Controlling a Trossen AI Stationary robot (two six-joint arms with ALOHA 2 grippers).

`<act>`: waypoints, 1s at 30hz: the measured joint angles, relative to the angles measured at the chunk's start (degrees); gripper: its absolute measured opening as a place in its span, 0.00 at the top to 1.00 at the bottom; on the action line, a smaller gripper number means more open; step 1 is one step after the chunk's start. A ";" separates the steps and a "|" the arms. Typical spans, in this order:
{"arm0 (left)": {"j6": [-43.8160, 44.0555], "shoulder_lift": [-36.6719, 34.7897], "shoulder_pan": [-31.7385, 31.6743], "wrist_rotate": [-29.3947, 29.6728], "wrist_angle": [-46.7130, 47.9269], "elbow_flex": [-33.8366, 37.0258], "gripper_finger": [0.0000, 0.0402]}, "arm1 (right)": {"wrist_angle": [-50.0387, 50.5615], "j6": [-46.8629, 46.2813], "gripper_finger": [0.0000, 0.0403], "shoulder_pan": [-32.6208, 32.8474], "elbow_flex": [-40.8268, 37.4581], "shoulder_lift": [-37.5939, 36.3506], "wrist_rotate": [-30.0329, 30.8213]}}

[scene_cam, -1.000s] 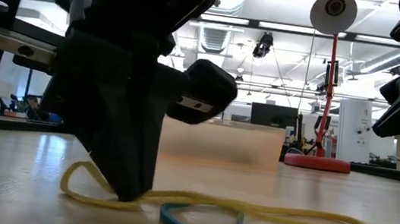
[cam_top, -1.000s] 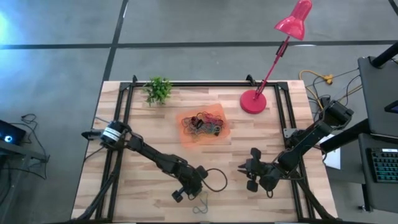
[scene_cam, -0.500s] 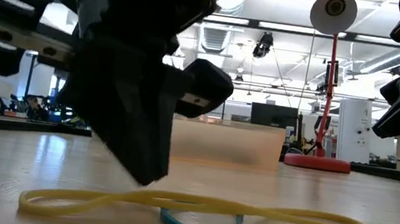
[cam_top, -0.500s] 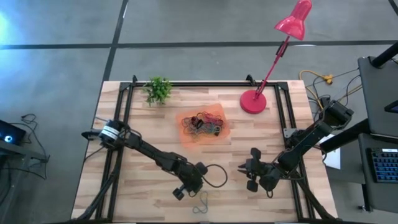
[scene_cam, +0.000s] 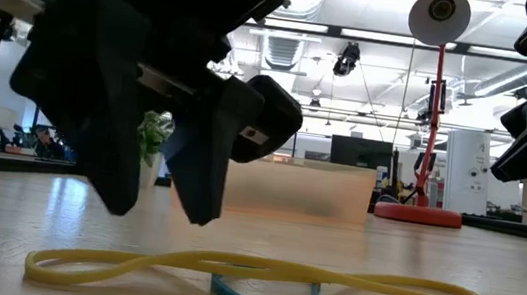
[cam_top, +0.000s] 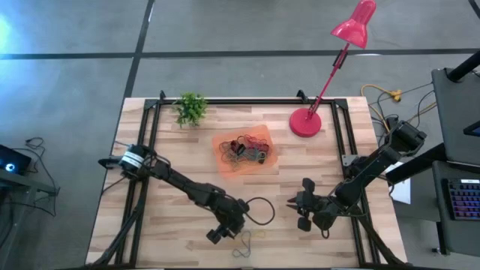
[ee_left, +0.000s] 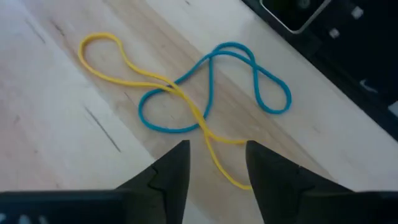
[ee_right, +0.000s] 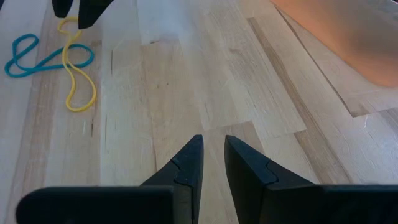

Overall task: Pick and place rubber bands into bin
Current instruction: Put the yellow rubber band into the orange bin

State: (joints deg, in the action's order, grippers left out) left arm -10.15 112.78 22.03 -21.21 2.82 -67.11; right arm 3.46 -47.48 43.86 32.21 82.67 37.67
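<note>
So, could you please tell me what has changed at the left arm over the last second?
The left pincer lifted off the yellow band, which it had pressed on the table, and opened; the band dropped flat, across the blue band. Unchanged: the right pincer hovering over bare wood, the bin with its bands, and the lamp.

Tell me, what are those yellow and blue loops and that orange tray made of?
The yellow band and blue band look like matte rubber: thin, limp, lying in curls on the wood. The bin seems translucent plastic, probably; the table's grain shows through it.
</note>
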 joint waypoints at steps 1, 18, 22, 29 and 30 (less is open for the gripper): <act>0.67 -0.01 -0.03 0.01 -0.25 0.00 0.65 | 0.00 0.00 0.86 0.00 0.00 0.00 0.00; 11.53 2.79 -0.19 0.97 -3.88 -0.79 0.63 | -0.78 0.93 0.86 0.00 -0.13 -0.01 0.04; 12.78 2.80 0.10 1.06 -5.22 -0.79 0.63 | -0.82 0.94 0.86 0.00 -0.13 0.00 0.03; 14.42 2.81 0.62 1.08 -5.62 -0.79 0.63 | -0.83 0.96 0.86 0.00 -0.15 0.00 0.04; 14.39 2.81 0.86 1.19 -5.70 -0.79 0.63 | -0.83 0.96 0.86 0.01 -0.18 0.00 0.04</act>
State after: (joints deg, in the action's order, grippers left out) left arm 4.25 115.59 22.89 -20.02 -2.87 -67.90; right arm 2.63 -46.52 43.87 32.03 82.67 37.71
